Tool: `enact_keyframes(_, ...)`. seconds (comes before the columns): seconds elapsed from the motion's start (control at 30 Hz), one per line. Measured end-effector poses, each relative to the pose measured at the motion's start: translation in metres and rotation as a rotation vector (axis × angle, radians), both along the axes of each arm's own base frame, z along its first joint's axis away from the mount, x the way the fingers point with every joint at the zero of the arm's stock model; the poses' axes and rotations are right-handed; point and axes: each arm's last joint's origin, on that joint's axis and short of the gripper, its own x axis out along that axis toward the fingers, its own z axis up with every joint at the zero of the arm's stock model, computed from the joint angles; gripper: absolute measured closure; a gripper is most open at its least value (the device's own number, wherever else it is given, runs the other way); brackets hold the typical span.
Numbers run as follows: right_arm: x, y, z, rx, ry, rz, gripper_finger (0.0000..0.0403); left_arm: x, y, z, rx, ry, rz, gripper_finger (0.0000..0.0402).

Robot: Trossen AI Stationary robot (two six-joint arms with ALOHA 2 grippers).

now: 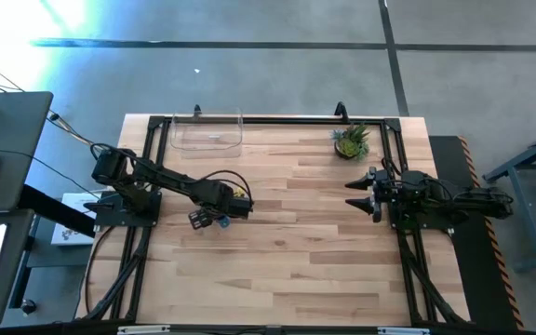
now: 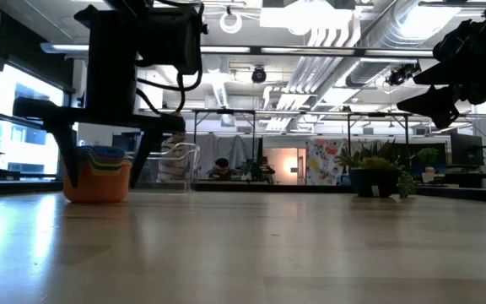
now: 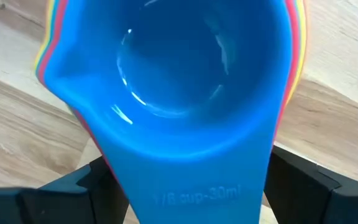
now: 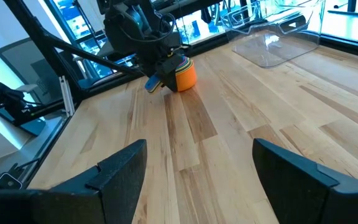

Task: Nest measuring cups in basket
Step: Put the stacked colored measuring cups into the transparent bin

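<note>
The measuring cups stand nested in one stack (image 2: 98,176), the orange cup outermost with its base on the table and the blue cup (image 3: 173,81) innermost on top. The stack also shows in the right wrist view (image 4: 184,73). My left gripper (image 1: 210,218) is low over the stack and open. One finger (image 3: 73,186) stands on each side of the stacked handles (image 3: 191,186). The clear basket (image 1: 207,132) stands at the table's far edge, apart from the stack. My right gripper (image 1: 354,194) is open and empty, raised at the table's right side. My left gripper comes at the stack from above, its fingers (image 2: 142,152) reaching down on either side of it. I cannot tell whether they touch the handles (image 3: 191,186). The stack rests upright on the table.
A small potted green plant (image 1: 351,141) stands near the far right corner. A black frame (image 1: 277,119) runs along the table's edges. Bare wood (image 1: 287,251) lies between the two arms and toward the near edge.
</note>
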Motion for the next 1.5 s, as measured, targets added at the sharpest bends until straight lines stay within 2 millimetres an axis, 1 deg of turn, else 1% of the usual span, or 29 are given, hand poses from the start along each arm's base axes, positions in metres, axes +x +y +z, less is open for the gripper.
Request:
enact_keyframes(0.27, 0.0000, 0.0000, -0.0001, 0.000, 0.001, 0.000, 0.0119, -0.0010, 0.0003, 0.0000, 0.000, 0.012, -0.004, 0.0103)
enact_keyframes(0.4, 0.0000, 0.0000, -0.0001, 0.000, 0.001, 0.000, 0.0119, -0.0011, 0.0003, 0.0000, -0.001, 0.013, -0.005, 0.0116)
enact_keyframes(0.53, 0.0000, 0.0000, -0.0001, 0.000, 0.000, 0.000, 0.0119, -0.0011, 0.0003, 0.0000, -0.001, 0.013, -0.008, 0.0146)
enact_keyframes(0.8, 0.0000, 0.0000, -0.0001, 0.000, 0.001, 0.000, 0.0119, -0.0003, 0.0002, 0.0000, -0.002, 0.005, -0.014, 0.0232)
enact_keyframes(0.9, 0.0000, 0.0000, -0.0001, 0.000, 0.001, 0.000, 0.0119, -0.0003, 0.0000, 0.0000, -0.007, 0.005, -0.014, 0.0252)
enact_keyframes(1.27, 0.0000, 0.0000, -0.0001, 0.000, 0.001, 0.000, 0.0119, -0.0006, -0.0014, -0.0001, -0.040, 0.012, -0.035, 0.0260)
enact_keyframes(1.37, 0.0000, 0.0000, 0.0000, 0.000, 0.000, 0.000, 0.0119, -0.0007, -0.0015, -0.0002, -0.041, 0.016, -0.063, 0.0266)
enact_keyframes(1.5, 0.0000, 0.0000, -0.0001, 0.000, 0.001, 0.000, 0.0119, -0.0008, -0.0015, -0.0002, -0.041, 0.019, -0.094, 0.0265)
